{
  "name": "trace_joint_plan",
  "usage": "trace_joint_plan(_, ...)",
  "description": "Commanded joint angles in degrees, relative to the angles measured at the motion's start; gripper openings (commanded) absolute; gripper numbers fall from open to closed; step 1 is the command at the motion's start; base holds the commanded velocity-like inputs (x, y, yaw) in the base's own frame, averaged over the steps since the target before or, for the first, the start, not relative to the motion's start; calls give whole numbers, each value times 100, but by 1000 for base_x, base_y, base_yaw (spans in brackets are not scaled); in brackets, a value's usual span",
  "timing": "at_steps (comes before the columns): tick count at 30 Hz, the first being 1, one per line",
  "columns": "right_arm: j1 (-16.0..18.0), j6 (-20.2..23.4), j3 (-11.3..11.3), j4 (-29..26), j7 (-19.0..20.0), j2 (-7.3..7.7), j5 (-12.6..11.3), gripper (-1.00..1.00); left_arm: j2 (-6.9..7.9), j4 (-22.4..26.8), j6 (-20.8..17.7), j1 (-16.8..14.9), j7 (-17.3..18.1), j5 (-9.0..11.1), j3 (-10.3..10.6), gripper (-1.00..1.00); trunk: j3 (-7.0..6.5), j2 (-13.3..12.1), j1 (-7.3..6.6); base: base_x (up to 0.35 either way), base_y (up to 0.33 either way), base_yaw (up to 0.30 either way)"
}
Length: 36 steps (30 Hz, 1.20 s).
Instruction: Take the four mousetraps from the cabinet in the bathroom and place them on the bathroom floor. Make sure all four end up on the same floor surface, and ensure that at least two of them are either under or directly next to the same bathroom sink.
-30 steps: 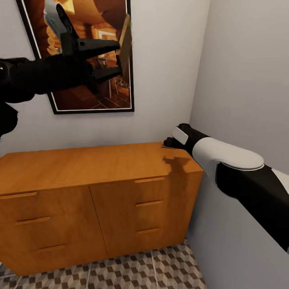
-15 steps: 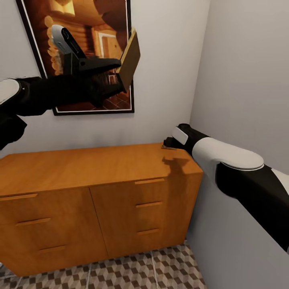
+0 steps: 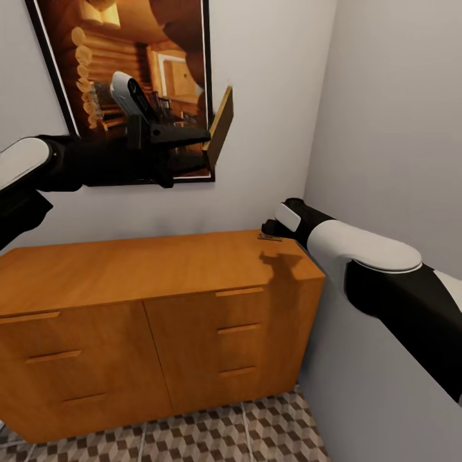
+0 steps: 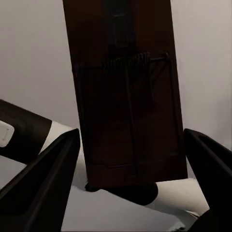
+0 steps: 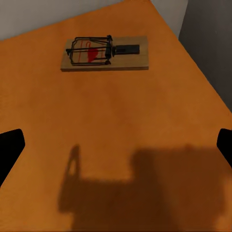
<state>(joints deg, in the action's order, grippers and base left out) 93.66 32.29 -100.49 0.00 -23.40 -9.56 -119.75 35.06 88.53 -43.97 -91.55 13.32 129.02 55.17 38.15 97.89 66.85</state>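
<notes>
Wooden mousetrap [image 3: 221, 127]: clamped upright in left gripper [image 3: 206, 146], above cabinet [image 3: 154, 263].
Second mousetrap [image 5: 104, 53]: flat on cabinet top, ahead of right gripper [image 5: 116, 145], fingers spread.

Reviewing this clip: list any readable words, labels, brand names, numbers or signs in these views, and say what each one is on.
No readable text in any view.
Mousetrap on the cabinet top: a red mark on the board under the wire, too small and blurred to read.
Mousetrap in the left gripper: dark and in shadow, no lettering visible.
Framed picture on the wall: a log cabin interior, no words or numbers.
Cabinet: plain wood, no labels.
</notes>
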Motion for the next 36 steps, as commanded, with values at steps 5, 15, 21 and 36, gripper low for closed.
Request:
trace_joint_plan(5, -3, 15, -45, 0, -24, -2, -57, 100, 4, -3, 22, -12, -22, -380, 54, -100, 6, 3, 0, 210, 81, 0)
trace_joint_plan(15, -5, 24, -41, 0, -24, 13, -57, 100, -56, -3, 21, -12, -52, -527, 71, -100, 6, 3, 0, 244, 14, 0)
trace_joint_plan(21, -5, 27, -35, 0, -24, 53, -60, 100, -89, -3, 13, -12, -50, -525, 75, -100, 6, 3, 0, 28, 1, 0)
trace_joint_plan(36, -125, 107, -35, 0, -8, 143, -571, 100, -226, 5, 11, -12, -50, -535, 76, -100, 6, 3, 0, 102, 30, 0)
